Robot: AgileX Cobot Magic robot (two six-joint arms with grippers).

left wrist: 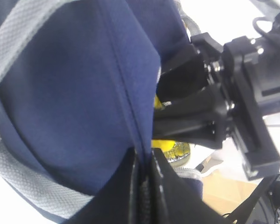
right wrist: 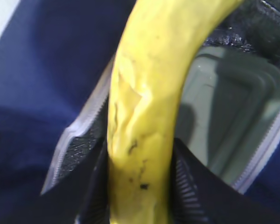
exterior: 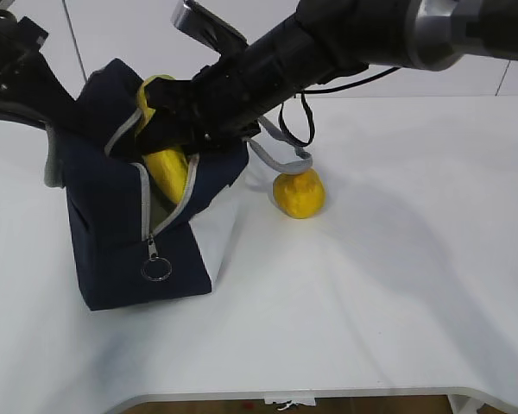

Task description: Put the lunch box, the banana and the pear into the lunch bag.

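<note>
Hanging half through the unzipped mouth of the lunch bag [exterior: 129, 250], over the lunch box [right wrist: 233, 126] inside, banana [exterior: 166, 168] clamped in right gripper [right wrist: 140, 186] slanting in from upper right; left gripper [left wrist: 144, 186] pinched on bag fabric; pear [exterior: 299, 193] beside on open white table [exterior: 397, 285].

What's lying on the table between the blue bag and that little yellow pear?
In the exterior view, only the bag's grey strap droops between them, just above the pear; the tabletop there is otherwise bare.
</note>
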